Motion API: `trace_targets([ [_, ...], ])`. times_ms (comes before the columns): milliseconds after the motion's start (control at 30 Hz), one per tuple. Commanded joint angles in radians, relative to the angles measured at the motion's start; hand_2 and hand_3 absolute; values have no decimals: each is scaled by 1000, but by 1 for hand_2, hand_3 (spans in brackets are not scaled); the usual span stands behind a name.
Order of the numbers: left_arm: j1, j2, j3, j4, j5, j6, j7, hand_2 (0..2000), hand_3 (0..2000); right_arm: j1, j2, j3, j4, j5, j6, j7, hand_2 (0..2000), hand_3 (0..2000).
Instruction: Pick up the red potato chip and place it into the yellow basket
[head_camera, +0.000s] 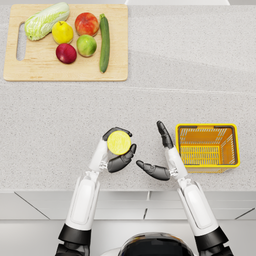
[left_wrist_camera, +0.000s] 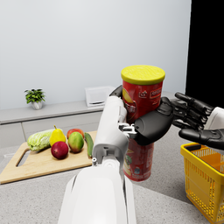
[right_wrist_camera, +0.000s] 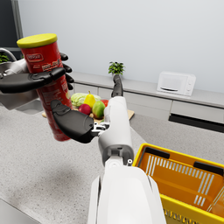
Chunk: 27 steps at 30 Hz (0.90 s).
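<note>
Up off the counter (head_camera: 60, 115), the left hand (head_camera: 117, 150) wraps its fingers around the red chip can (left_wrist_camera: 140, 127), holding it upright with its yellow lid on top. Just beside it, the right hand (head_camera: 160, 155) is spread and holds nothing. Beyond that right hand sits the yellow basket (head_camera: 207, 127) on the counter.

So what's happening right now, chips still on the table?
Left hand holds red chip can, lifted upright. Right hand open beside it, empty. Yellow basket to the right, nothing blocking.
</note>
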Motion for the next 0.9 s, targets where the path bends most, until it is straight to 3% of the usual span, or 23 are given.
trace_targets([
  [33, 69, 56, 47, -74, 0, 1, 0, 2000, 2000, 46, -35, 36, -24, 0, 0, 0, 0, 0],
  [233, 33, 49, 171, -126, 0, 7, 3, 2000, 2000, 107, -89, 29, -64, 0, 9, 0, 0, 0],
  [333, 29, 35, 199, -118, 5, 23, 6, 2000, 2000, 122, -95, 31, -61, 2, 79, -4, 0, 0],
  [367, 31, 32, 206, -103, 6, 33, 6, 2000, 2000, 113, -86, 30, -50, 3, 90, -6, 1361, 327],
  [400, 28, 24, 212, -99, 6, 46, 4, 2000, 2000, 117, -86, 31, -55, 5, 160, -7, 2000, 653],
  [467, 30, 19, 221, -96, 6, 78, 0, 2000, 2000, 115, -82, 39, -45, 6, 245, -8, 2000, 1307],
  [533, 32, 15, 220, -99, 4, 95, -5, 2000, 2000, 117, -78, 43, -45, 5, 260, -8, 2000, 1960],
  [567, 33, 13, 222, -99, 3, 99, -7, 2000, 2000, 117, -78, 44, -45, 4, 249, -7, 2000, 2000],
  [600, 27, 4, 234, -110, 3, 100, -6, 639, 1673, 122, -79, 46, -51, 4, 252, -8, 2000, 2000],
  [633, 14, -10, 229, -141, 3, 114, -4, 0, 1347, 122, -77, 45, -50, 4, 261, -9, 2000, 2000],
  [700, 2, -25, 188, -174, 3, 123, -1, 0, 693, 130, -80, 12, -50, 2, 273, -1, 2000, 2000],
  [767, 0, -23, 50, -207, 2, 124, 2, 0, 40, 150, -96, -103, -36, 2, 275, -5, 2000, 2000],
  [900, 25, -17, -264, -248, 0, 124, 4, 0, 0, 213, -105, -347, 70, 1, 279, 2, 2000, 2000],
])
